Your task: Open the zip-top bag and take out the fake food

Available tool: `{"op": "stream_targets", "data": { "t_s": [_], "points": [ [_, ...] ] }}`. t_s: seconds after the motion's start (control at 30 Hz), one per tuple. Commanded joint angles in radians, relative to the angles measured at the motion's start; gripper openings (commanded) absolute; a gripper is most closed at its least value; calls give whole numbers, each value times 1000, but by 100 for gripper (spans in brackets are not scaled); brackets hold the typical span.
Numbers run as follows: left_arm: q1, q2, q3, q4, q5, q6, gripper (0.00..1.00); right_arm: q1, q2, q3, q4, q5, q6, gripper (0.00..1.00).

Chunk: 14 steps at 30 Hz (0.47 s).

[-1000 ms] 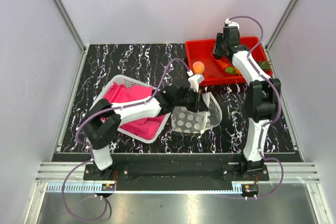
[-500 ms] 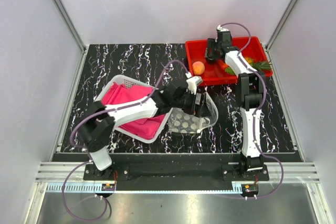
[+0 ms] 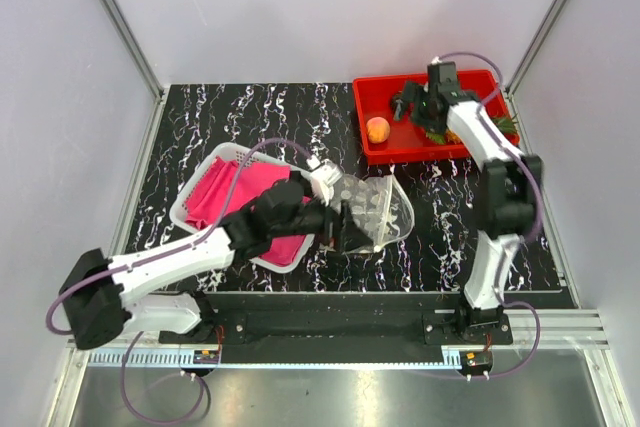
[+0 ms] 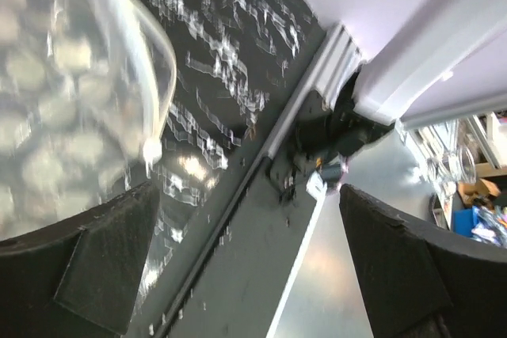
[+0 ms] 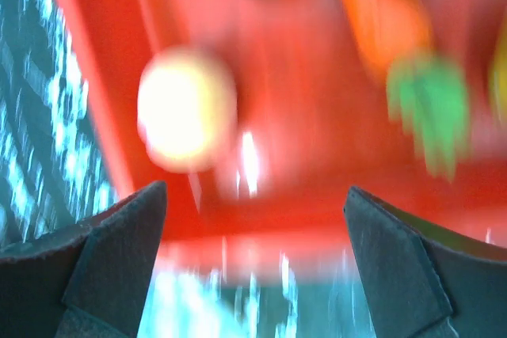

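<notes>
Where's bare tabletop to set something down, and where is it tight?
Free: far-left table, behind the basket and left of the red tray. Smaller patch near right, between zip-top bag and right arm. Crowded: near left under the left arm, and between basket and bag.

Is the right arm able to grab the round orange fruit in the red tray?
Probably yes. The right claw is open and hangs over the tray, just beside the fruit. Nothing lies between them, and the fruit sits alone with room around it.
</notes>
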Motion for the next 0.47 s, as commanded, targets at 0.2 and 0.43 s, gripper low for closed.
{"op": "stream_targets", "data": {
  "t_s": [0.2,0.43],
  "points": [
    [-30,-406,-404,286,-48,-132,99,255,-800,-759,53,-89,221,100],
    [-32,-692,-490,262,-132,-155,99,269,-1304,-1052,145,-316,308,100]
  ]
}}
